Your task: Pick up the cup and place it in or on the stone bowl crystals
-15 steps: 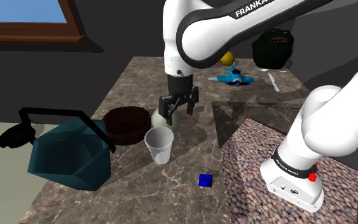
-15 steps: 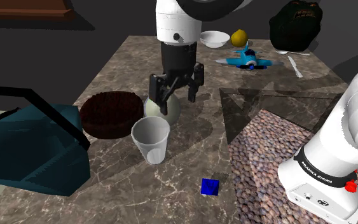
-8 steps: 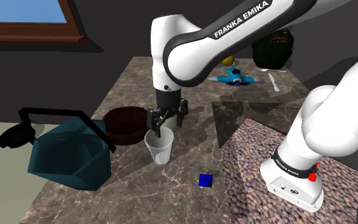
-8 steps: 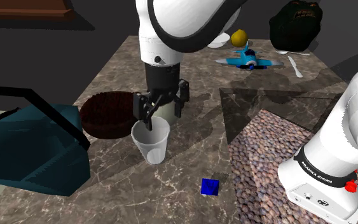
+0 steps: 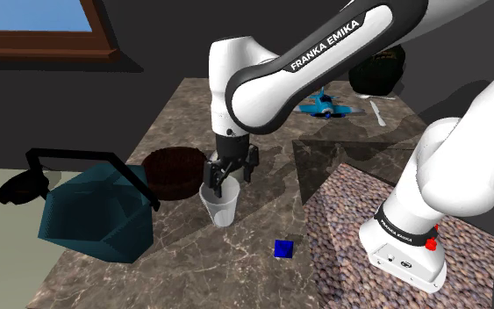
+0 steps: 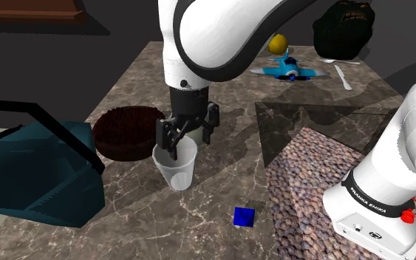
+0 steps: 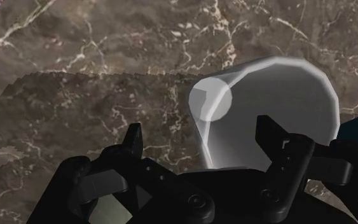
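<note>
A translucent whitish cup (image 5: 220,207) (image 6: 175,171) stands upright on the marble table, just in front of a dark brown round bowl (image 5: 173,171) (image 6: 128,131). My gripper (image 5: 227,179) (image 6: 186,140) hangs open at the cup's rim. In the wrist view the gripper (image 7: 199,130) straddles the wall of the cup (image 7: 279,95): one finger (image 7: 268,130) is over the cup's inside, the other outside, and neither visibly touches it. A pale round ball (image 6: 192,130) sits right behind the gripper, mostly hidden.
A big teal kettle-like object (image 5: 96,211) with a black handle fills the table's near left. A small blue cube (image 5: 282,249) lies in front of the cup. A blue toy plane (image 6: 287,70), a yellow fruit (image 6: 276,44) and a black head-shaped object (image 6: 345,29) sit at the back.
The gripper has come down and forward from above the pale ball to the cup's rim. It has stayed open, and the cup has not moved.
</note>
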Controlling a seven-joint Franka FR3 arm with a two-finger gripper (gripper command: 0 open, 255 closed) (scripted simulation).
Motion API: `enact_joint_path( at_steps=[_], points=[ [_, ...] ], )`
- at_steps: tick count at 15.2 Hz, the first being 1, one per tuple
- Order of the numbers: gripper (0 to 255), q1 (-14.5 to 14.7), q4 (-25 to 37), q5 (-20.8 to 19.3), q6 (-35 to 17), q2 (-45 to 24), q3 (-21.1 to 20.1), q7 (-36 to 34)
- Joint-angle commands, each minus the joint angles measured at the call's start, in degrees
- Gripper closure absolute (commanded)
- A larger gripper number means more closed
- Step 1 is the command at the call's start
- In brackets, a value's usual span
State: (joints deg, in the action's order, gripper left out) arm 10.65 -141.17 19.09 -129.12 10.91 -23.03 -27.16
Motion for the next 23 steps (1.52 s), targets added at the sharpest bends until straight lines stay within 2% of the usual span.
enact_joint_path(
  at_steps=[1,3,4,13,23],
  points=[
    [0,0.00,-0.01,0.00,-0.03,-0.02,0.00,0.01],
    [0,0.00,0.00,0.00,-0.02,-0.01,0.00,0.01],
    [255,0.00,0.00,0.00,-0.02,-0.01,0.00,0.01],
    [255,0.00,-0.01,0.00,-0.03,-0.02,0.01,0.01],
    [255,-0.14,4.03,-0.21,8.46,4.55,1.06,-0.81]
  ],
)
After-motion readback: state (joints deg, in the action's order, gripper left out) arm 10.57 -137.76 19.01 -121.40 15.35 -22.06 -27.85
